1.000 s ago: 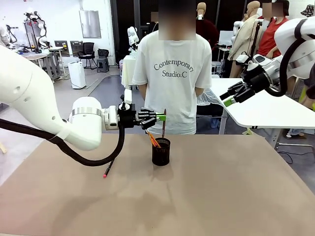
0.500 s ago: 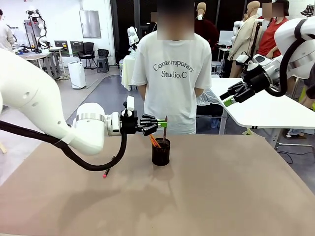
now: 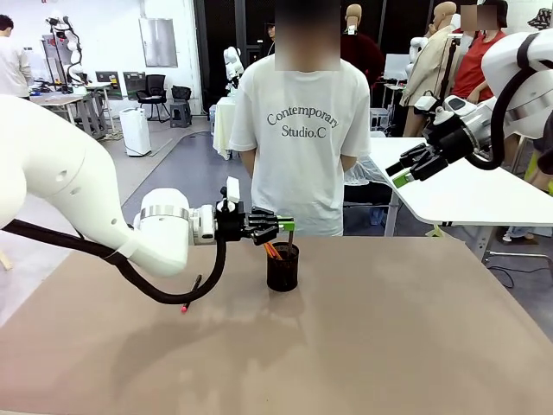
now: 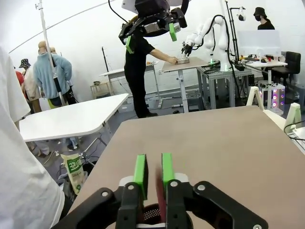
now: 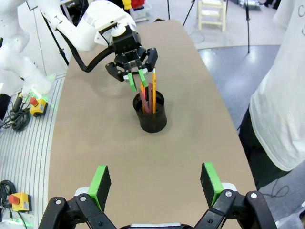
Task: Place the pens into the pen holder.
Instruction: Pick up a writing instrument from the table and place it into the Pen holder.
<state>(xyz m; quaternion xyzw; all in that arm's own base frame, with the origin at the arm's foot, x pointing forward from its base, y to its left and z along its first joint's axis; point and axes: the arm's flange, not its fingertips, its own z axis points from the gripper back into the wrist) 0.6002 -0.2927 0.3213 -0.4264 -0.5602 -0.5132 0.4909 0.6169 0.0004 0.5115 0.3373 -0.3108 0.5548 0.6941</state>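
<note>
Brown tabletop (image 3: 389,346) spreads around the pen holder (image 3: 282,268), edges well off. Reddish-brown pen (image 5: 149,98) stands upright inside, the left gripper (image 4: 153,168) near-shut around it; grip unclear.

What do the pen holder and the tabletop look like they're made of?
Pen holder: probably metal mesh, matte black; its wall looks finely perforated in the left wrist view, though plastic is possible. Tabletop: smooth matte tan surface, likely laminate or a mat; no grain or glare shows.
</note>
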